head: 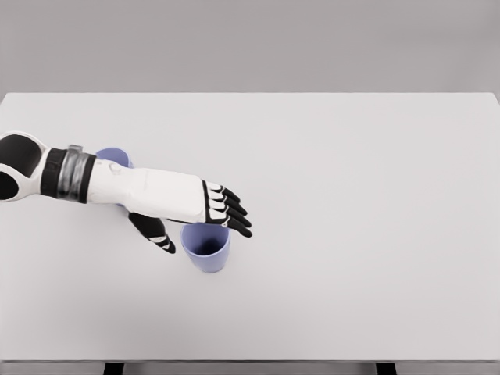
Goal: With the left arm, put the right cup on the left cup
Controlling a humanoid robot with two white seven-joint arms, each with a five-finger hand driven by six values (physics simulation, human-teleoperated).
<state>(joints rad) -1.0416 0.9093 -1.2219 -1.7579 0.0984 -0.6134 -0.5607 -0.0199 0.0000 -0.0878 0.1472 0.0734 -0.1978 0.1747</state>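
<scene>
1. The left hand (205,212) reaches in from the picture's left edge, and its forearm runs almost level across the white table (375,195). The right arm is not in view.
2. The hand holds nothing. Its four black-tipped fingers (233,212) are stretched out and pointing right and slightly down, with the thumb (156,234) splayed below the palm.
3. The right cup (206,248), a lavender-blue tumbler, stands upright on the table with its mouth open upward. It sits directly under the fingers, just right of the thumb tip.
4. The key relation is that the fingers lie across the far part of the cup's rim while the thumb sits to its left. The cup is thus below and slightly in front of the palm, not yet between thumb and fingers. Whether the fingers touch the rim cannot be told.
5. The left cup (113,155) is mostly hidden behind the forearm, near the wrist band. Only part of its rim shows, up and to the left of the right cup, well apart from it.
6. Judged from this, the grasp is not yet made. The hand likely needs to drop and close around the cup's wall before lifting it back toward the left cup.
</scene>
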